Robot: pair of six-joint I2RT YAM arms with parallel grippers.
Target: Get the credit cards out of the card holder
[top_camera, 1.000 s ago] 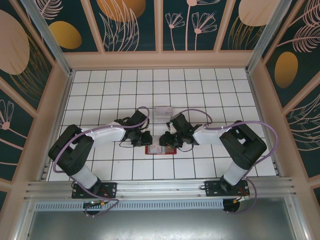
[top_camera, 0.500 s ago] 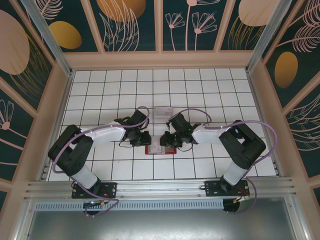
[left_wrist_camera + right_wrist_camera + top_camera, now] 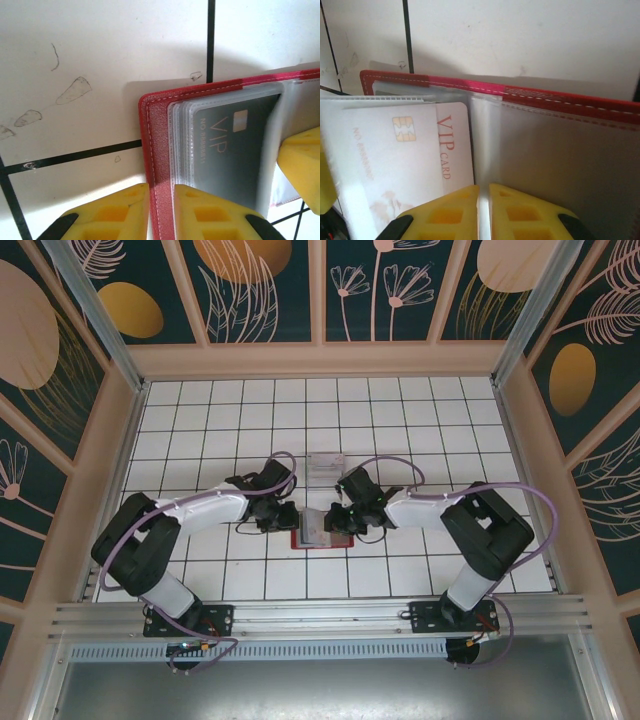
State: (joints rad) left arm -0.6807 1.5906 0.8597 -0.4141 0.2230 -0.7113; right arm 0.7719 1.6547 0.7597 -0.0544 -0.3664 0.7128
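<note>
We see the left gripper (image 3: 160,194) over the red card holder (image 3: 154,130) edge, its fingers apart; the right gripper (image 3: 483,194) pinches a clear sleeve (image 3: 487,150).

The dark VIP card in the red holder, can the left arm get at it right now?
Probably not directly. The left tool is over the red edge of the card holder, its fingers apart, and the dark card sits tucked inside a clear sleeve.

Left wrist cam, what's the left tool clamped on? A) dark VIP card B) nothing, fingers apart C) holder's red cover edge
B: the left tool pinches nothing, its fingers apart over the red cover edge; the dark VIP card sits sleeved beside it.
</note>
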